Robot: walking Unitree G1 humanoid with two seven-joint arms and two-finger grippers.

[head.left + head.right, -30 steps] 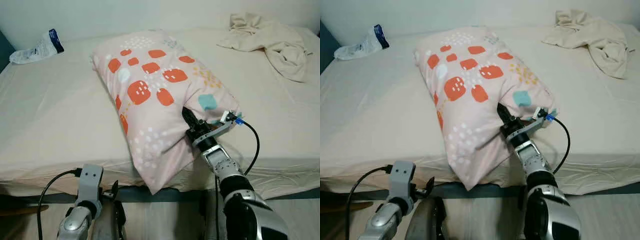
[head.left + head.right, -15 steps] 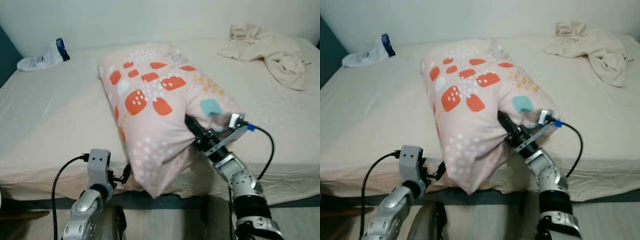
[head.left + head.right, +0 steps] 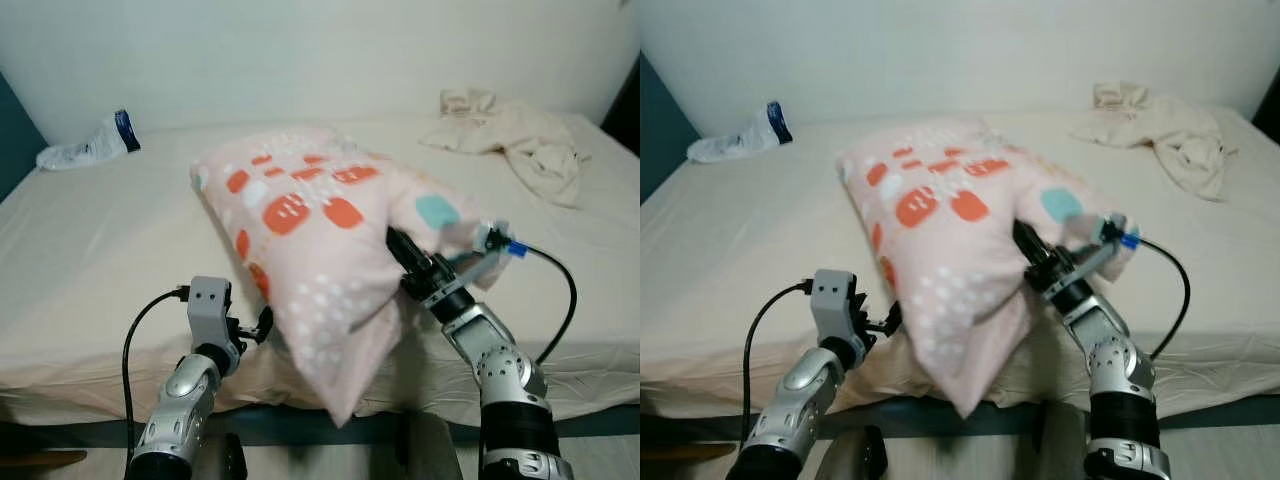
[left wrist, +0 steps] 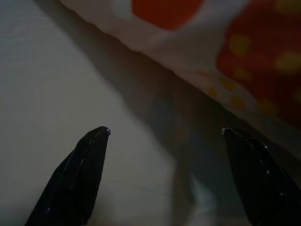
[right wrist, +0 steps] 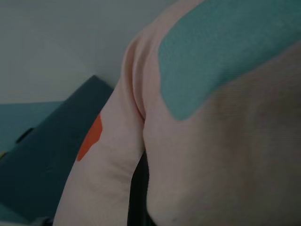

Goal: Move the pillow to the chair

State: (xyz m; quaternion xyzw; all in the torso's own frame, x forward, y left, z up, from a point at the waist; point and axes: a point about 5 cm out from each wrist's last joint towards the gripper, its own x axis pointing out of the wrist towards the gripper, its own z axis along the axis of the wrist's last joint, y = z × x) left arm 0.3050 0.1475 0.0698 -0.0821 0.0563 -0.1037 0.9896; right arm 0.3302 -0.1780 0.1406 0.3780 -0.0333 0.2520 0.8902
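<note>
Now my left gripper [image 4: 164,136], fingers apart, has risen beside the pillow [image 3: 320,215]; my right gripper [image 3: 400,250] stays clamped on it, lifting it off the bed [image 3: 100,240].

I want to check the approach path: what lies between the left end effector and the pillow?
Nothing. The left wrist view shows bare bed sheet between the open left end effector and the pillow, shadowed beneath its raised edge.

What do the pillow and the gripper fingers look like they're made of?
The pillow looks like soft matte printed fabric over a squashy filling: it creases and dents where the right gripper pinches it. The left gripper has fingers that look like hard, slightly glossy black plastic, though coated metal is possible.
</note>
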